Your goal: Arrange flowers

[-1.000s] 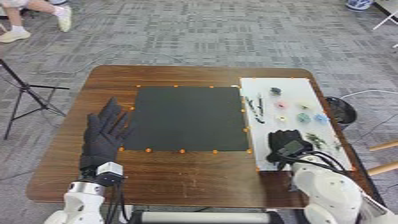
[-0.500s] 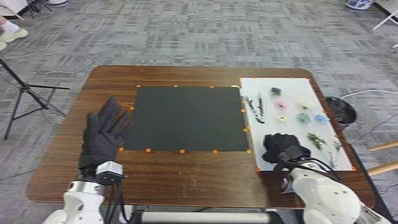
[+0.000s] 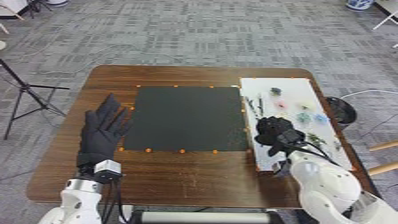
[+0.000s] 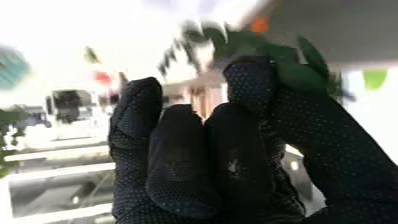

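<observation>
While the left hand (image 3: pixel 102 134)'s fingers are apart, the right hand (image 3: pixel 275 129)'s clamp green leaves (image 4: pixel 302 76) above the white mat (image 3: pixel 282 84).

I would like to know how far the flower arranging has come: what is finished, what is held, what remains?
Nothing looks finished yet. The right hand seems to pinch green leaves near the edge of the white sheet. Left to arrange, probably on the black mat, are the pink flower, the blue ones and the dark one, all lying on the sheet.
</observation>
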`<state>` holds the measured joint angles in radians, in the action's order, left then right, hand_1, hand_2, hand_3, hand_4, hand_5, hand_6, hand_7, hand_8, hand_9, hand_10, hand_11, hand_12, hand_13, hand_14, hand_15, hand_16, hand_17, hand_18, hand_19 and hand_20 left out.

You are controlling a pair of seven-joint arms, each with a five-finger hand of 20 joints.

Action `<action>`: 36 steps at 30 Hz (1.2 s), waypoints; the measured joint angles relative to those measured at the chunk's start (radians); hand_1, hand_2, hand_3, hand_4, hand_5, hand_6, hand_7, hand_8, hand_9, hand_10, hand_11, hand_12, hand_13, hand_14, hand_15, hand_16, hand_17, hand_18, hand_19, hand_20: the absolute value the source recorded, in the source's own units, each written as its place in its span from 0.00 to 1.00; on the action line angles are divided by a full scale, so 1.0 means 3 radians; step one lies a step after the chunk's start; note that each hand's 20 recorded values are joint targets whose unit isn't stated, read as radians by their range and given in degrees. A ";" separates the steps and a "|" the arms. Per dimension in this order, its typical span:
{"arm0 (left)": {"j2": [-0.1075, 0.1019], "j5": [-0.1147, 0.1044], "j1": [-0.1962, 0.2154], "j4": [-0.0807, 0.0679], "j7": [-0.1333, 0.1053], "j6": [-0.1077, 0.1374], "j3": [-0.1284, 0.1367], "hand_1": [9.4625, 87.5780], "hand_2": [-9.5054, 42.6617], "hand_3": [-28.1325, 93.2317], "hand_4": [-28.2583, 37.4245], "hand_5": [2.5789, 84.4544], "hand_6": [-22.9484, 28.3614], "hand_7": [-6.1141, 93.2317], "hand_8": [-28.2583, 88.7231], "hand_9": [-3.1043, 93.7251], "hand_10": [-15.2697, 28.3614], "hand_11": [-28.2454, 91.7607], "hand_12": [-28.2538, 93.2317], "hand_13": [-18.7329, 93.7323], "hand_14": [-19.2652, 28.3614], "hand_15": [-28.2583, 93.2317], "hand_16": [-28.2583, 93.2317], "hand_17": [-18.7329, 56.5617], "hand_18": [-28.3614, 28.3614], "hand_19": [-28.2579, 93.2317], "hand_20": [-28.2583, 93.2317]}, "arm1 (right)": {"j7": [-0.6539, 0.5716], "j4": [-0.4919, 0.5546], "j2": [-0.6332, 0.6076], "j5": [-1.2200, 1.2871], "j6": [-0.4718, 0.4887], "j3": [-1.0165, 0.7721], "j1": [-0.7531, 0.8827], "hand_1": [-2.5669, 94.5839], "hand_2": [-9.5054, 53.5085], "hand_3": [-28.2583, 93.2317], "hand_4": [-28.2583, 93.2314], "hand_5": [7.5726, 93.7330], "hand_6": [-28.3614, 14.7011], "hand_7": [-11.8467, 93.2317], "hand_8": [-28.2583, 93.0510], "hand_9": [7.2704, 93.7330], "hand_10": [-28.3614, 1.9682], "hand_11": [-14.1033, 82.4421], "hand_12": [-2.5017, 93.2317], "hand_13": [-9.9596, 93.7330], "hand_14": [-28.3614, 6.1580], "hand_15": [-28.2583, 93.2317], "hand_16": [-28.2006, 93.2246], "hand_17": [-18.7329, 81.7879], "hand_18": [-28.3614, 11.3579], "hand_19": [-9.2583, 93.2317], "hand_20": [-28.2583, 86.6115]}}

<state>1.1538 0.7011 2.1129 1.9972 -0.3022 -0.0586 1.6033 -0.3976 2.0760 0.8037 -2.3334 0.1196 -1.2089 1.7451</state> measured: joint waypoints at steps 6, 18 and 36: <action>-0.0052 0.0008 -0.0004 0.0015 -0.0013 0.0032 0.0001 0.26 0.15 0.60 0.02 0.22 0.44 0.22 0.17 0.20 0.53 0.29 0.41 0.29 0.62 0.24 0.33 0.05 0.83 0.54 0.30 | 0.0005 -0.0026 0.0078 -0.0002 -0.0050 0.0239 -0.0382 0.34 0.20 0.97 0.21 0.69 0.67 0.70 0.54 0.87 0.70 0.95 0.67 0.86 0.58 0.98 0.55 0.56 0.24 0.96 0.52; -0.0120 0.0023 -0.0091 0.0014 -0.0078 0.0106 -0.0037 0.25 0.15 0.61 0.02 0.22 0.44 0.22 0.17 0.20 0.54 0.29 0.40 0.29 0.62 0.24 0.33 0.05 0.83 0.54 0.30 | 0.0146 -0.0056 0.0187 -0.0104 -0.0085 0.0716 -0.0860 0.34 0.19 0.97 0.22 0.70 0.67 0.69 0.54 0.88 0.71 0.95 0.68 0.86 0.58 0.98 0.56 0.57 0.24 0.96 0.52; -0.0468 0.0020 -0.0552 -0.0074 -0.0088 0.0104 -0.0192 0.24 0.15 0.62 0.02 0.23 0.45 0.22 0.17 0.20 0.54 0.29 0.40 0.28 0.63 0.24 0.33 0.05 0.84 0.54 0.28 | 0.0328 -0.0720 0.0743 -0.0188 -0.0047 0.1571 -0.1800 0.34 0.19 0.97 0.22 0.70 0.67 0.69 0.54 0.88 0.71 0.94 0.68 0.86 0.59 0.98 0.56 0.57 0.24 0.96 0.52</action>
<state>1.0136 0.7071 1.9473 1.9749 -0.3285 -0.0274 1.5458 -0.2993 1.8601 1.0267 -2.3899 0.1054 -0.7375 1.2052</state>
